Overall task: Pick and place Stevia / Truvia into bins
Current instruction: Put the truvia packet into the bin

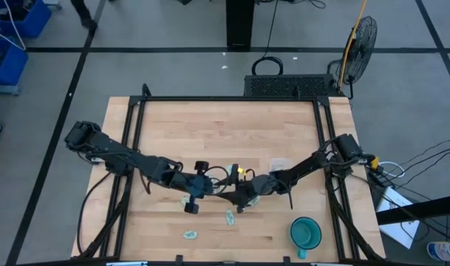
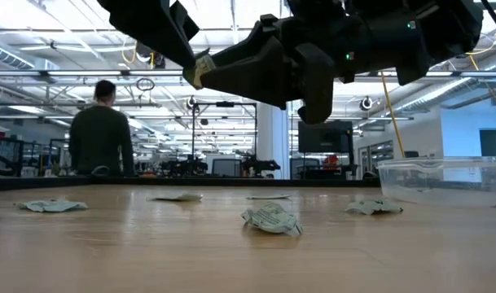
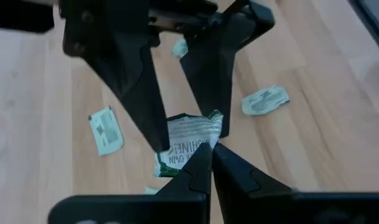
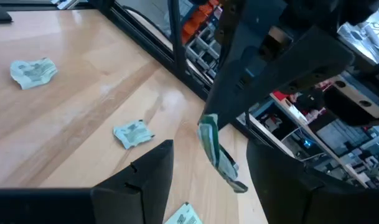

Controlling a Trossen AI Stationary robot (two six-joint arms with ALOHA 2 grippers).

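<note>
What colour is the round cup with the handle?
Teal-green cup; the high view shows it best.

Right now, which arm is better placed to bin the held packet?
Probably right: the tub sits nearer that arm, and the right gripper stands open around the packet the left gripper pinches.

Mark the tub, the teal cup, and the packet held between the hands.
tub (image 2: 440, 181), low view, front wall.
teal cup (image 1: 306, 233), high view, rim.
held packet (image 3: 189, 135), left wrist view, printed face between the left hand's fingers.
</note>
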